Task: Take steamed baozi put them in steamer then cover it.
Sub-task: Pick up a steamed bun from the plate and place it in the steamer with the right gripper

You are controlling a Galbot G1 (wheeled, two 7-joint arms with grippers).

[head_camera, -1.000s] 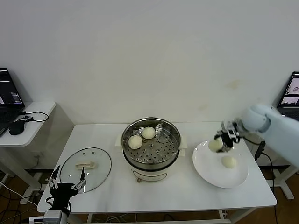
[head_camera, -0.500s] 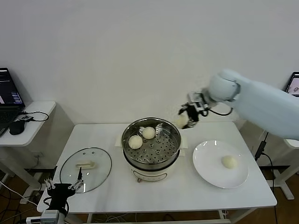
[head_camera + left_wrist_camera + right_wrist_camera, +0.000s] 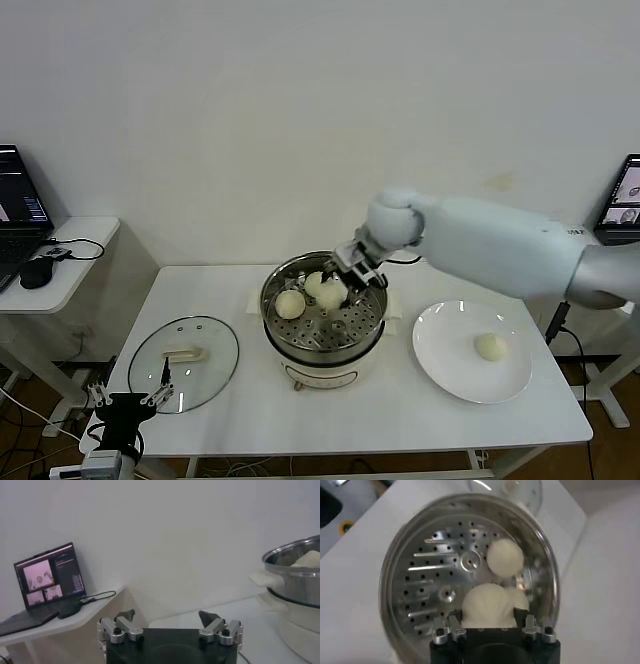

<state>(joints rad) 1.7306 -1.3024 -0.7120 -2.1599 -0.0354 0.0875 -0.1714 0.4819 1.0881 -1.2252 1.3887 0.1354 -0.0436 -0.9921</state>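
Note:
My right gripper (image 3: 343,283) is shut on a steamed baozi (image 3: 333,292) and holds it low over the steamer (image 3: 284,335), inside its rim. In the right wrist view the gripper (image 3: 489,618) has the held baozi (image 3: 488,605) between its jaws above the perforated tray (image 3: 432,575). Two more baozi (image 3: 290,303) (image 3: 314,284) lie on the tray at the back left. A fourth baozi (image 3: 490,346) lies on the white plate (image 3: 450,375) to the right. The glass cover (image 3: 215,372) lies flat on the table left of the steamer. My left gripper (image 3: 128,404) is open and empty at the table's front left edge.
A side table (image 3: 70,270) with a laptop (image 3: 20,205), mouse and cable stands at far left. A second laptop (image 3: 625,195) is at far right. The left wrist view shows the left gripper (image 3: 167,617), the steamer's side (image 3: 295,580) and the laptop (image 3: 47,577).
My right arm has carried the baozi from above the plate leftward and down over the steamer. The left gripper has shifted slightly left at the table's front edge.

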